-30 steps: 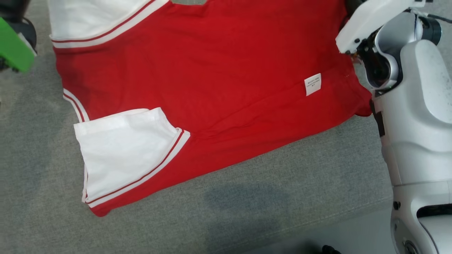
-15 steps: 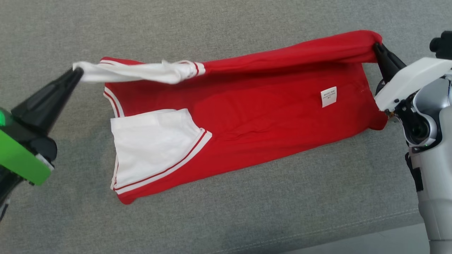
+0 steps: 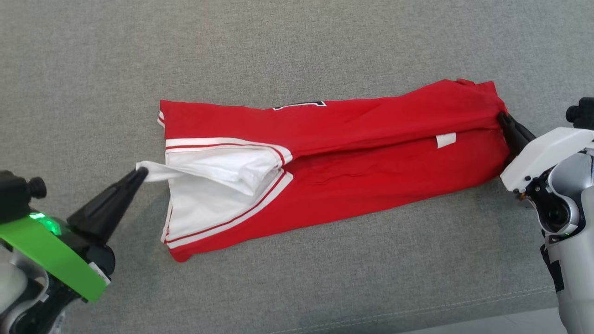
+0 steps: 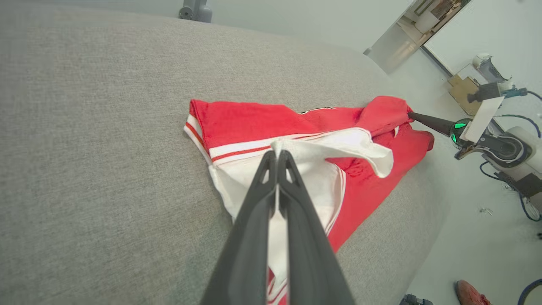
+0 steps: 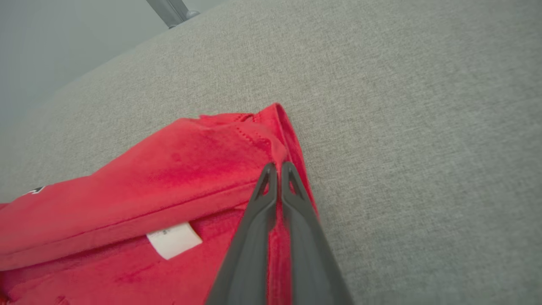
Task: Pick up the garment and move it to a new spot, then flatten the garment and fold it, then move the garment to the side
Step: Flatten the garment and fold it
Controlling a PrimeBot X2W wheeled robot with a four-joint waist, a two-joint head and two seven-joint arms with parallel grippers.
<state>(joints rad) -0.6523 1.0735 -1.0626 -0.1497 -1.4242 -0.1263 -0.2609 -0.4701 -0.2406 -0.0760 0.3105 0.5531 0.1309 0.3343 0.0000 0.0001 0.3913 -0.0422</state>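
Note:
The garment [image 3: 362,153] is a red shirt with white sleeves and red-and-white trim, lying folded lengthwise on the grey cushion. A white label [image 3: 445,140] shows near its right end. My left gripper [image 3: 141,172] is shut on the tip of a white sleeve at the garment's left end; the left wrist view has the dark fingers [image 4: 277,154] pinching white cloth [image 4: 338,146]. At the right end, my right gripper [image 3: 501,117] is shut on the red hem corner, and the right wrist view shows its tips [image 5: 277,167] biting red fabric [image 5: 169,169].
The grey upholstered surface [image 3: 297,46] spreads wide behind and around the garment. Its front seam and edge [image 3: 417,311] run along the bottom right, with pale floor beyond. In the left wrist view, equipment and cables [image 4: 504,140] stand off the cushion's far end.
Both grippers have carried the garment's far edge toward me and lowered it, folding the top half over the lower half. The head camera has also shifted, so the garment sits smaller and lower.

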